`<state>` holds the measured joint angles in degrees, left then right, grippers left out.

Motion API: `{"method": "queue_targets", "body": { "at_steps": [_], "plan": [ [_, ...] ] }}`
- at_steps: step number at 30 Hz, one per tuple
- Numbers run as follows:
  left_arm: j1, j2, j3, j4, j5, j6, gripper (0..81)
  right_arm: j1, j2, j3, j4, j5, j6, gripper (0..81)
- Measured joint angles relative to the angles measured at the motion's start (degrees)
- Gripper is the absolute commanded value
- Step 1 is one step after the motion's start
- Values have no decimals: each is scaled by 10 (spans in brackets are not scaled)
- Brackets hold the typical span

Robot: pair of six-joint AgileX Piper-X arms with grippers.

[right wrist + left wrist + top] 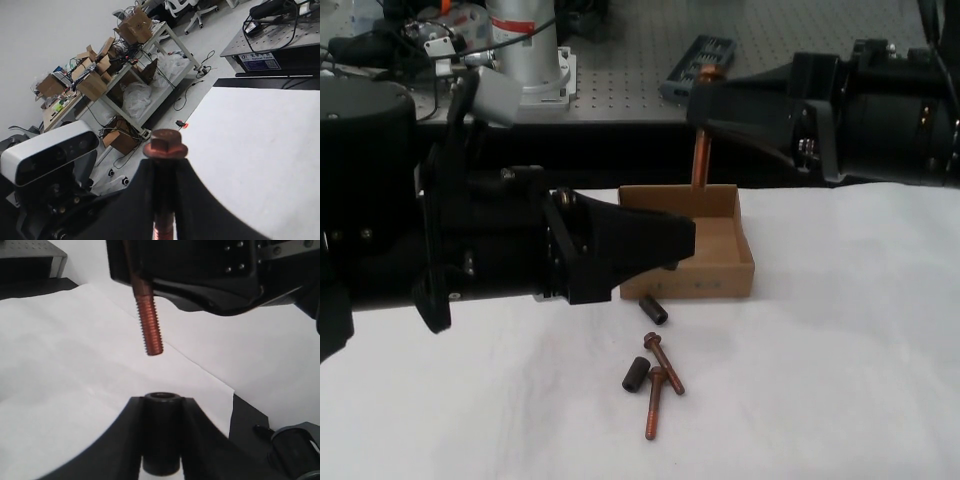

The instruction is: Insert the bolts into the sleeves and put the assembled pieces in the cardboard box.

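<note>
Clamping an upright black sleeve (161, 440) by its sides, the left jaws hold it with its open end facing up. The right jaws pinch a copper bolt (149, 325) just under its head. Its thread hangs down, with the tip apart from the sleeve and, as far as this angle allows, roughly above the opening. Both pieces are held up near the cardboard box (715, 285). In front of the box, on the white-covered surface (840, 360), lie a loose sleeve (654, 310), a second sleeve (637, 373) and two loose bolts (664, 364) touching each other.
</note>
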<state>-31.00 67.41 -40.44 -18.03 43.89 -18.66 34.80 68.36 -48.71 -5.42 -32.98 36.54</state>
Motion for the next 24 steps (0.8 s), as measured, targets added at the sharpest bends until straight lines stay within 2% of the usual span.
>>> {"method": "queue_targets", "body": {
  "at_steps": [8, 15, 24],
  "plan": [
    [1, 3, 0, -8, 0, -21, 6, 0, 0, 0, -17, 6, -1, 16],
    [1, 32, 0, -114, 0, -98, 6, 0, 0, 0, -17, -6, -1, 16],
    [1, 34, 1, -122, 0, -101, 6, 0, 0, 0, -19, -13, -1, 16]
  ]
}}
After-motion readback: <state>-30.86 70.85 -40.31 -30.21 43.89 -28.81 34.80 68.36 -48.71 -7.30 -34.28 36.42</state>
